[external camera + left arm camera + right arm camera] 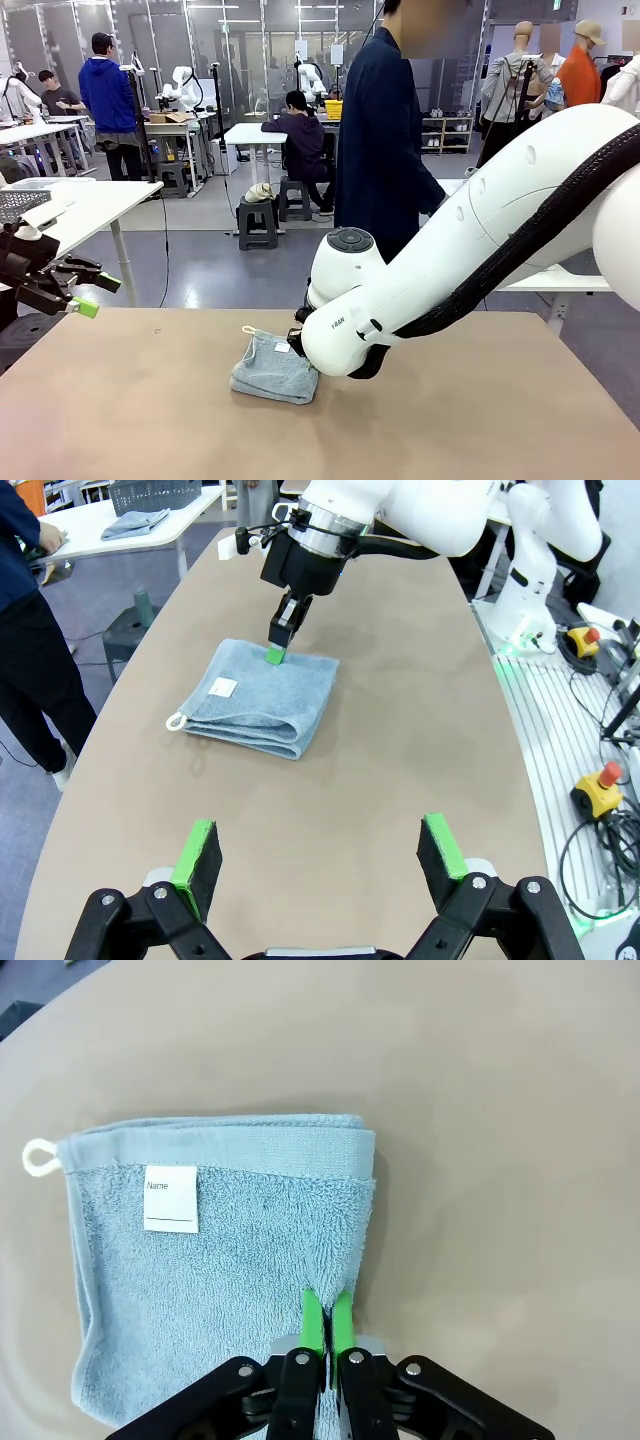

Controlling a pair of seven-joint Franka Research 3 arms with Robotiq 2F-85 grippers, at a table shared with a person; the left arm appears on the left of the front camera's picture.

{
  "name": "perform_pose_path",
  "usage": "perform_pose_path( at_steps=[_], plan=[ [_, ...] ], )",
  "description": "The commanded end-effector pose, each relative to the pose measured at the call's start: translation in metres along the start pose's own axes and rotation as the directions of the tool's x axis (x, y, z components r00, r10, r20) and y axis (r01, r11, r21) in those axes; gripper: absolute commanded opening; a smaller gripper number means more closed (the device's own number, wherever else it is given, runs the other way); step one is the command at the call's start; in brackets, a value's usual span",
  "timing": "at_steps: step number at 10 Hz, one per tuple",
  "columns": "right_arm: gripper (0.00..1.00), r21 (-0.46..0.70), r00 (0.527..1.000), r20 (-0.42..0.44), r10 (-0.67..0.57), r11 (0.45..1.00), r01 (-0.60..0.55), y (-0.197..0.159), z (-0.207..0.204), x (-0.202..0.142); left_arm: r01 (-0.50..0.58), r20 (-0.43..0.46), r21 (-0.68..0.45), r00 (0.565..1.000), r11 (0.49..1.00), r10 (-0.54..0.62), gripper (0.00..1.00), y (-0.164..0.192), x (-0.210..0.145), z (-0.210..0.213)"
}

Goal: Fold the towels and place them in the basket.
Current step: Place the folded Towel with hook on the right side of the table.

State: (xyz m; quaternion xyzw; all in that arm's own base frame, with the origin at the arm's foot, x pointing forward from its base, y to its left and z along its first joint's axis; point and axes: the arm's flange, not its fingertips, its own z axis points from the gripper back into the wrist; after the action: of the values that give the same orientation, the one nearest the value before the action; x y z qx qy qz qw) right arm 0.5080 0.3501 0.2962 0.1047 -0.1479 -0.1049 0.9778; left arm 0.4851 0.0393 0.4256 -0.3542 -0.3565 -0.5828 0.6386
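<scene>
The folded blue-grey towel [272,368] lies mid-frame on the tan bench [450,420]. Its white label [171,1199], upper left in the right wrist view, reads "Name" over a blank line, near a white loop [37,1157]. The right claw [327,1312] pinches the towel's pile; the left claw [322,848] hangs released, lower frame.

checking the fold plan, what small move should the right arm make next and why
Probably lift the pinched edge: the right gripper is shut on the folded blue-grey towel, which lies flat on the table, ready for another fold or carrying.
</scene>
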Motion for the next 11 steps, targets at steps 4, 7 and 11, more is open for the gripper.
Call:
perform_pose_path(
  at_steps=[4,7,11],
  plan=[
    [0.04,-0.039,0.999,-0.035,0.008,0.999,-0.009,-0.05,0.01,0.028,0.004,-0.005,0.004,1.0,1.0,-0.004,1.0,-0.001,0.001,0.001],
    [0.04,-0.055,0.999,0.019,0.048,0.997,-0.047,-0.154,0.035,0.062,0.004,-0.005,0.004,1.0,1.0,-0.004,1.0,-0.001,0.001,0.001],
    [0.04,-0.099,0.996,0.015,0.083,0.992,-0.081,-0.291,0.057,0.12,0.004,-0.005,0.004,1.0,1.0,-0.004,1.0,-0.001,0.001,0.001]
  ],
)
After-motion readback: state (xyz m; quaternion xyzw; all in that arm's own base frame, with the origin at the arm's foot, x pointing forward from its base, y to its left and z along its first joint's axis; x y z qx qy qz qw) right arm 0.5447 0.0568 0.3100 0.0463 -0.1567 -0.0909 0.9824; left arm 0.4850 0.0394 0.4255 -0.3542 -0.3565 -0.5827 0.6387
